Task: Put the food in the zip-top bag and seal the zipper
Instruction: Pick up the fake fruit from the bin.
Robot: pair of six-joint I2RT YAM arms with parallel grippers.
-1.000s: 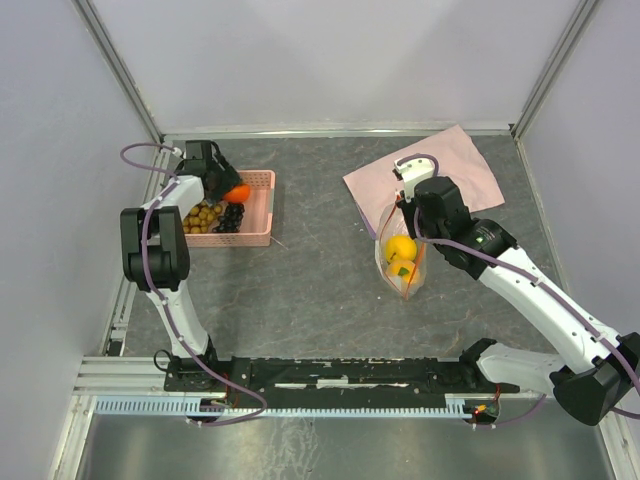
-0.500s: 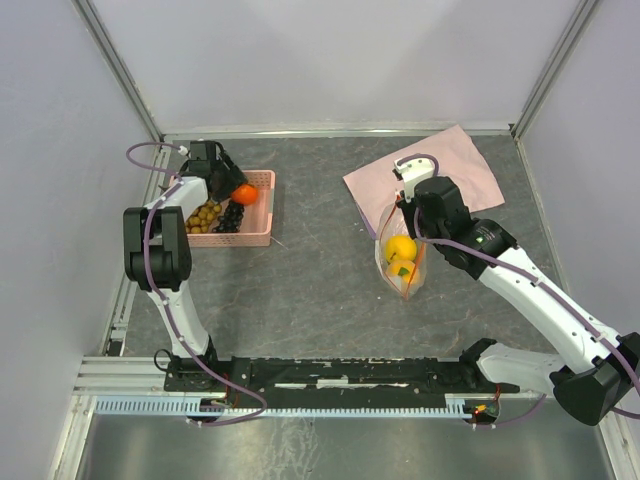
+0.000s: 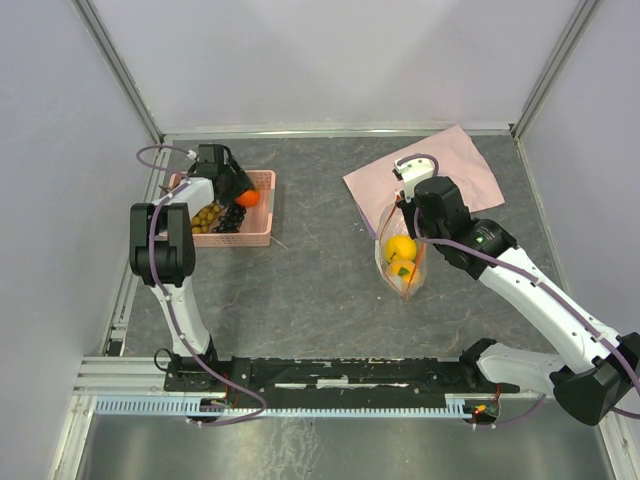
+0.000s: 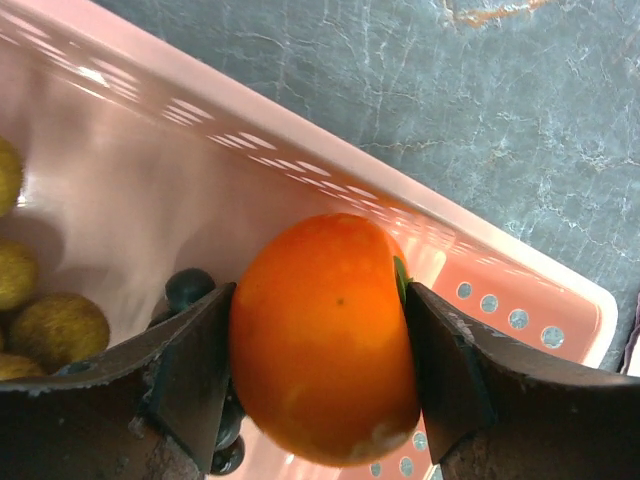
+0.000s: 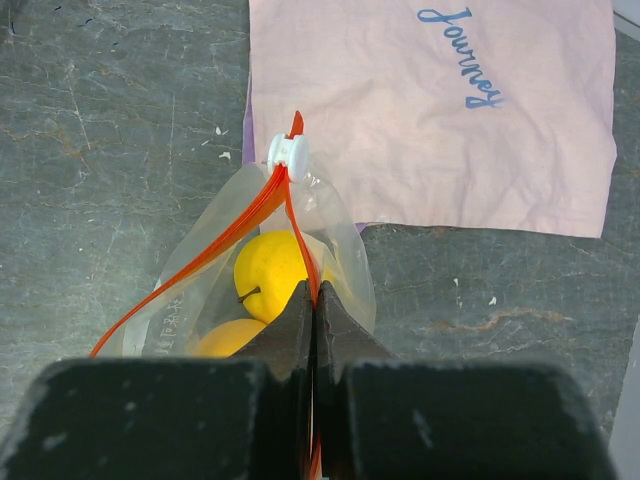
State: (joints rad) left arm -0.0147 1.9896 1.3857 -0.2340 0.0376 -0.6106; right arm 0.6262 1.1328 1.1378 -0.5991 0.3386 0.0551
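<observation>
My left gripper [image 4: 318,345] is closing on the orange green-topped persimmon [image 4: 322,335] in the pink basket [image 3: 255,228]; the persimmon shows in the top view [image 3: 247,197] too. Dark grapes [image 3: 229,217] and the tan-brown berry cluster [image 3: 204,216] lie in the basket. My right gripper [image 5: 314,300] is shut on the orange-red zipper [image 5: 222,235] strip of the clear zip-top bag [image 3: 402,262] and holds its mouth up and open. A yellow lemon [image 5: 275,268] and another yellow-orange fruit [image 5: 222,338] sit inside the bag. A white slider [image 5: 287,153] sits at the zipper's far end.
A pink cloth with blue writing [image 3: 428,172] lies flat behind the bag, partly under it. Grey walls and metal posts [image 3: 118,70] close in the back and sides. The arm bases and a black rail [image 3: 340,375] run along the near edge.
My left gripper has moved right and slightly down over the basket with the persimmon in it. The right arm and the bag have not moved.
</observation>
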